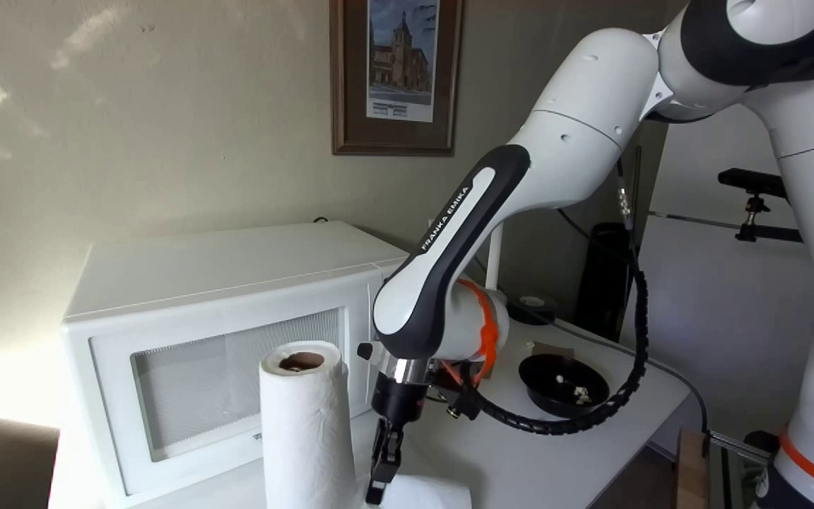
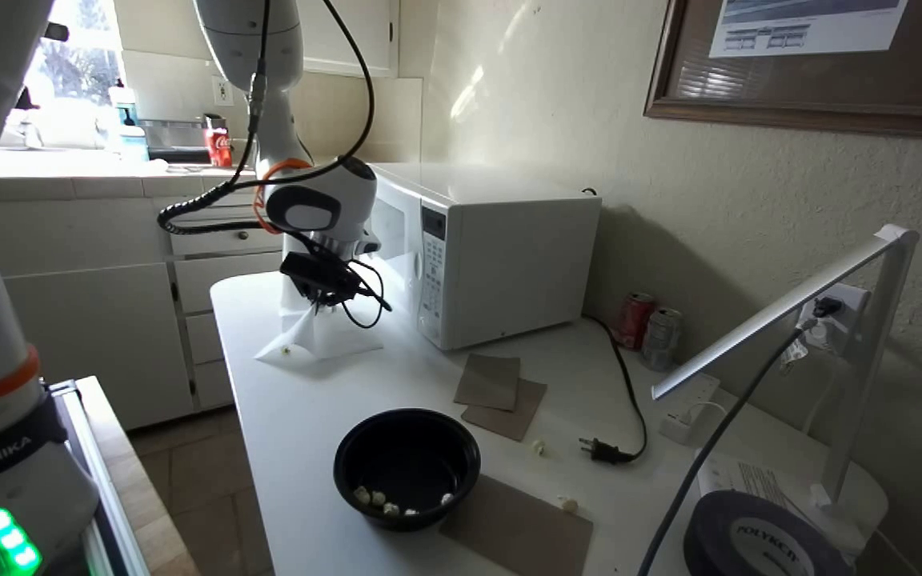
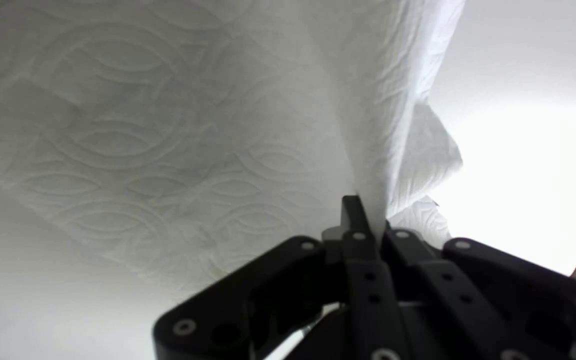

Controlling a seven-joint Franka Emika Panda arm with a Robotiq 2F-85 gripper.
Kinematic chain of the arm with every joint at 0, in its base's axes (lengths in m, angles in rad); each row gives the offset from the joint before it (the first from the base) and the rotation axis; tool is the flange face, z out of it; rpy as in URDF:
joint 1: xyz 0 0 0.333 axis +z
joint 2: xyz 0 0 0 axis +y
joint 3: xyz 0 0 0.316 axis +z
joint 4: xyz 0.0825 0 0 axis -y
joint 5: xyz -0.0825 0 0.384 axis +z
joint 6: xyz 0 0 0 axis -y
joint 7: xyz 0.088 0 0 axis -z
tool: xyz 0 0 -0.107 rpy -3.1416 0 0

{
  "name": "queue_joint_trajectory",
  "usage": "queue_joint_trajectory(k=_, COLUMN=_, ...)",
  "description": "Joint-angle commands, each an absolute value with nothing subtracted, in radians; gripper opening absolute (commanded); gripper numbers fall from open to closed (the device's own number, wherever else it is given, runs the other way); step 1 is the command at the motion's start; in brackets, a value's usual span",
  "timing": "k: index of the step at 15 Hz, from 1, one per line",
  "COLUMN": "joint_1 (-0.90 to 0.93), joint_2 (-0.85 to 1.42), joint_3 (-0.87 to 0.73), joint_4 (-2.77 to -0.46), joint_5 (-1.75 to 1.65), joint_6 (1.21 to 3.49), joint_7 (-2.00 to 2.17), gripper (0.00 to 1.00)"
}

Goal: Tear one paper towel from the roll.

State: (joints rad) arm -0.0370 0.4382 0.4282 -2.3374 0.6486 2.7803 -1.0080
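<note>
The roll (image 1: pixel 308 431) is an upright white cylinder with a brown core in front of the microwave. Its base is cut off by the frame's lower edge. The paper towel (image 1: pixel 428 493) spreads over the tabletop beside it. It also shows as a loose, creased sheet in an exterior view (image 2: pixel 325 340) and fills much of the wrist view (image 3: pixel 168 125). My gripper (image 1: pixel 379 488) points down just beside the roll. In the wrist view the gripper (image 3: pixel 372 220) is shut on a gathered fold of the paper towel. Whether the sheet is joined to the roll cannot be told.
The white microwave (image 1: pixel 216 367) stands behind the roll against the wall. A black bowl (image 2: pixel 406 468) with popcorn, brown cards (image 2: pixel 529 528), a power cord (image 2: pixel 625 392), cans (image 2: pixel 635 320), a lamp (image 2: pixel 869 384) and a tape roll (image 2: pixel 757 536) are on the white table (image 2: pixel 301 416).
</note>
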Motion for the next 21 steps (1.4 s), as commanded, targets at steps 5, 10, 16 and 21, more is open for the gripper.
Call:
queue_joint_trajectory(k=5, joint_1=-0.176, joint_2=0.417, joint_3=0.562, joint_4=-2.365, joint_5=0.914, joint_6=2.861, joint_7=-1.093, gripper=0.0)
queue_joint_trajectory(k=10, joint_1=-0.32, joint_2=0.418, joint_3=0.692, joint_4=-2.357, joint_5=1.282, joint_6=2.872, joint_7=-1.218, gripper=0.0)
queue_joint_trajectory(k=16, joint_1=-0.382, joint_2=0.422, joint_3=0.713, joint_4=-2.369, joint_5=1.526, joint_6=2.83, joint_7=-1.245, gripper=0.0)
queue_joint_trajectory(k=21, joint_1=-0.416, joint_2=0.422, joint_3=0.719, joint_4=-2.374, joint_5=1.75, joint_6=2.792, joint_7=-1.312, gripper=0.0)
